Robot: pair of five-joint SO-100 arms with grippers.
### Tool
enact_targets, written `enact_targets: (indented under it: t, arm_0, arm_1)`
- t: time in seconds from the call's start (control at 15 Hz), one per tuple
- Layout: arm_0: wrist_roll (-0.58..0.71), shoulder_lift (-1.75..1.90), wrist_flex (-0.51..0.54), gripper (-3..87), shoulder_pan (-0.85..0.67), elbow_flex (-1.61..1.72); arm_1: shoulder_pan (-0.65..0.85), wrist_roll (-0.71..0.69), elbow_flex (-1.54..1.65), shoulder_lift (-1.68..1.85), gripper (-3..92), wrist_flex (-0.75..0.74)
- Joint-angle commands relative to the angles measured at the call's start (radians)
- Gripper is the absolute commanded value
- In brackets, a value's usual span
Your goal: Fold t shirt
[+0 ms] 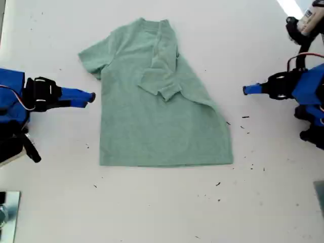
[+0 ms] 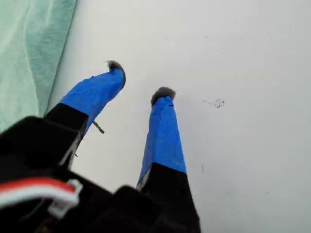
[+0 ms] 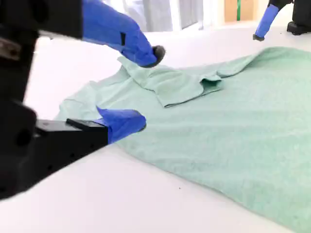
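The pale green t shirt [image 1: 152, 126] lies flat on the white table, collar toward the exterior view's top. Its sleeve on the exterior view's right is folded over the chest; the other sleeve lies spread out. My second gripper [image 1: 90, 97] sits at the exterior view's left, just off the shirt's side edge. It is open [image 3: 146, 87], with nothing between its fingers, and the shirt [image 3: 233, 121] lies ahead of it. My first gripper [image 1: 246, 90] is at the exterior view's right, apart from the cloth. It is open [image 2: 139, 80] over bare table, with the shirt's edge [image 2: 24, 48] off to one side.
Small dark specks [image 1: 245, 117] dot the table near the shirt's hem corner on the exterior view's right. A white and black object [image 1: 304, 23] stands at the exterior view's top right. A metal piece [image 1: 7, 212] shows at its bottom left.
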Motion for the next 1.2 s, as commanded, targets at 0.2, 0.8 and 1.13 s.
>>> enact_targets:
  t: [0.2,0.8,1.13]
  arm_0:
    - [0.052,0.009,0.0,10.4,-0.043,0.006]
    - [0.026,-0.183,-0.015,-0.3,-0.049,-0.225]
    - [0.034,-1.066,0.471,-0.3,-0.256,-1.14]
  arm_1:
    - [-0.163,0.676,0.052,0.014,1.6,0.003]
    - [-0.166,0.615,0.061,0.014,1.6,-0.017]
    - [-0.179,0.603,0.072,0.014,1.6,-0.074]
